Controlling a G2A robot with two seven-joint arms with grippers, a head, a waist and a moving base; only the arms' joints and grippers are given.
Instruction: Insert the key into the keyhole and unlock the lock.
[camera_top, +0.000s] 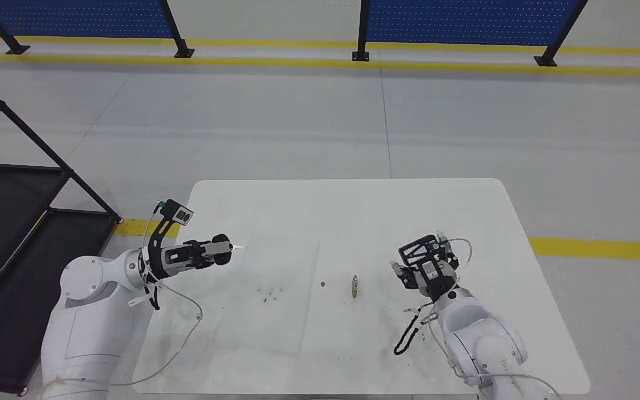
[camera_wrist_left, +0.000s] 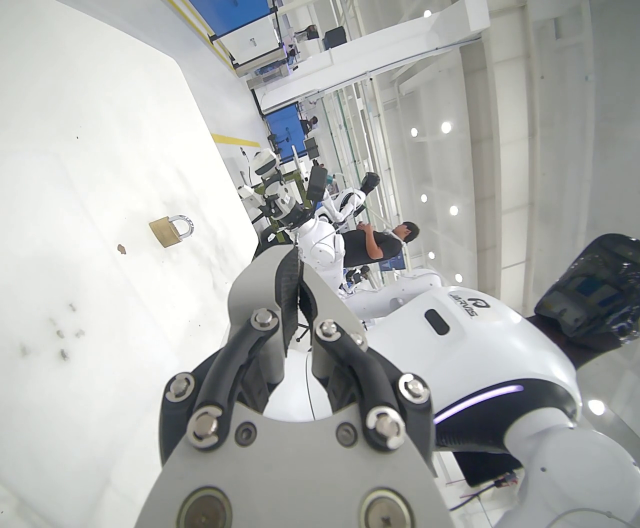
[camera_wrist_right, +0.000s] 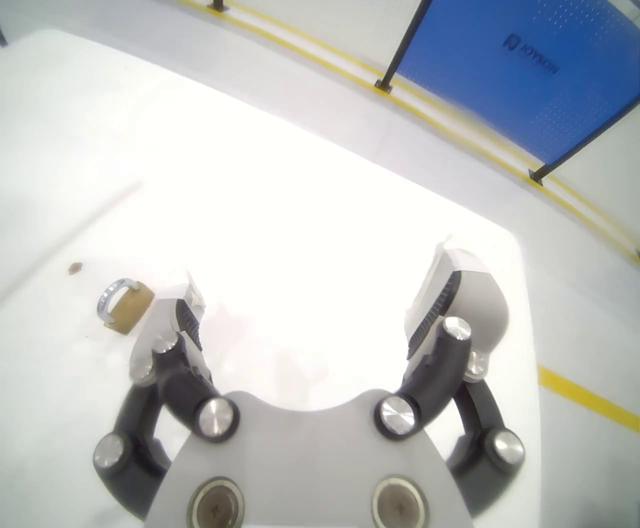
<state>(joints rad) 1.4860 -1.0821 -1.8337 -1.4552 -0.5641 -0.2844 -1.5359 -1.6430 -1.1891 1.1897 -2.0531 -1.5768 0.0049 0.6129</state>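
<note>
Small brass padlock with a silver shackle (camera_top: 353, 286) lies loose mid white bench (camera_top: 450, 210); right tool (camera_wrist_right: 320, 285) gapes beside it, left tool (camera_wrist_left: 299, 265) pinched closed well away. Unbraced, it'll likely skid under a key.

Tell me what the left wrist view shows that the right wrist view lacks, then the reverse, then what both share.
Left wrist view: the left gripper, shut, and a cluster of dark specks on the table. Right wrist view: the right gripper, open. Both: the brass padlock lying on the white table, with a small brown speck beside it.
</note>
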